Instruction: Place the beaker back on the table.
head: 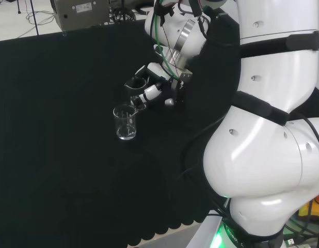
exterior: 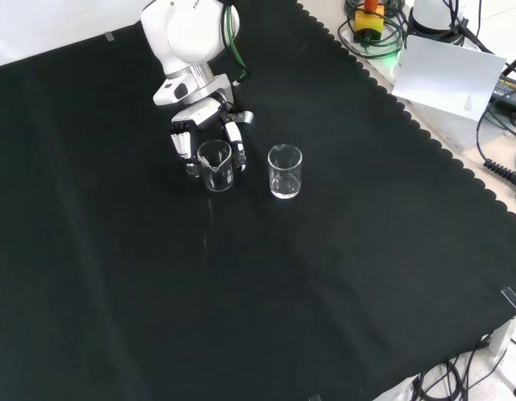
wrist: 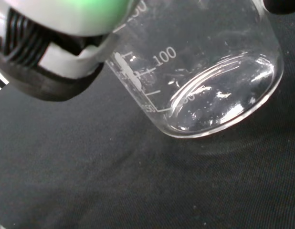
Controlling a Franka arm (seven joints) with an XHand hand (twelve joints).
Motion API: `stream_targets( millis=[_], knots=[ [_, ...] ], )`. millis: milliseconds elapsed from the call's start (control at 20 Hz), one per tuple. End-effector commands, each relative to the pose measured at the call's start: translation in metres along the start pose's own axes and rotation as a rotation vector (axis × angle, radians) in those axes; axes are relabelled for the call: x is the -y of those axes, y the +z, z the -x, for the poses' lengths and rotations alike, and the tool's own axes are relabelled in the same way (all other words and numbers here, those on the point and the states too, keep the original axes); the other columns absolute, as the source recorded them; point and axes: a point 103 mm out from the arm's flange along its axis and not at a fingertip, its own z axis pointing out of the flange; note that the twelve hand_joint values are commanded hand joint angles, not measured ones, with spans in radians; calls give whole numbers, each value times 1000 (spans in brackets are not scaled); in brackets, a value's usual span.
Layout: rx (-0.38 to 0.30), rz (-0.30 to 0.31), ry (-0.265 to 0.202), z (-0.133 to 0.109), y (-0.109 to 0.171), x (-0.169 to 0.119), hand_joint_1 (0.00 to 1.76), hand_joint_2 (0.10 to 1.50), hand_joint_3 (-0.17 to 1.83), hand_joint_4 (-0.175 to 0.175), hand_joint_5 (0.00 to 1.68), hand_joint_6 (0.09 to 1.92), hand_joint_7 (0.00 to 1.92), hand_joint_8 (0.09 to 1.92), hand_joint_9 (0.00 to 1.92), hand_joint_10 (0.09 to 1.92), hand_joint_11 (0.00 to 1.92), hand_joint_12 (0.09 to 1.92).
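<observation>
Fingers of the hand curl round a clear beaker, holding it. Second beaker stands free just beside it on the black cloth.

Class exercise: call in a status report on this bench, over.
Robot hand shut on beaker. Beaker upright, low over cloth. Second glass standing apart, alongside.

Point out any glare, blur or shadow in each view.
Wrist view: the hand is blurred with a green cast, while the beaker shows bright curved glints along its base. Front view: both glasses, the held one and the free glass, barely stand out against the black cloth. Head view: the arm shines white.
</observation>
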Motion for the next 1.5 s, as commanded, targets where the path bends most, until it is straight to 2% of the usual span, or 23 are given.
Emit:
stream_targets(
  millis=[50, 150, 500, 900, 1050, 1150, 1200, 1250, 1300, 1400, 1500],
  knots=[
    [-18, -43, 3, 3, 3, 2, 1408, 704, 475, -175, 1341, 437, 1311, 585, 1609, 87, 1391, 580],
    [-32, -88, 3, 4, 6, 2, 1420, 723, 448, -175, 1315, 481, 1272, 659, 1580, 87, 1371, 597],
    [9, -112, 6, 2, 7, 5, 1423, 750, 406, -175, 1292, 511, 1248, 702, 1560, 87, 1339, 623],
    [64, -107, 20, -5, 2, 9, 1420, 781, 357, -175, 1275, 532, 1237, 723, 1545, 87, 1313, 644],
    [55, -105, 26, -8, -2, 10, 1420, 789, 345, -175, 1270, 537, 1231, 734, 1541, 87, 1307, 649],
    [43, -99, 27, -10, -6, 11, 1236, 710, 459, -80, 1028, 655, 1029, 725, 1334, 87, 920, 950],
    [53, -104, 30, -10, -7, 12, 1179, 667, 534, -50, 930, 736, 945, 741, 1258, 87, 763, 1094],
    [60, -110, 34, -11, -7, 13, 1148, 631, 600, -35, 867, 802, 891, 762, 1214, 87, 671, 1182],
    [68, -110, 38, -12, -7, 15, 1132, 606, 649, -27, 830, 846, 860, 781, 1192, 87, 622, 1231],
    [85, -113, 42, -14, -8, 17, 1057, 560, 674, -60, 543, 744, 624, 764, 970, 87, 365, 1326],
    [95, -124, 52, -17, -9, 17, 1028, 546, 675, -76, 430, 683, 517, 778, 877, 87, 256, 1369]
  ],
)
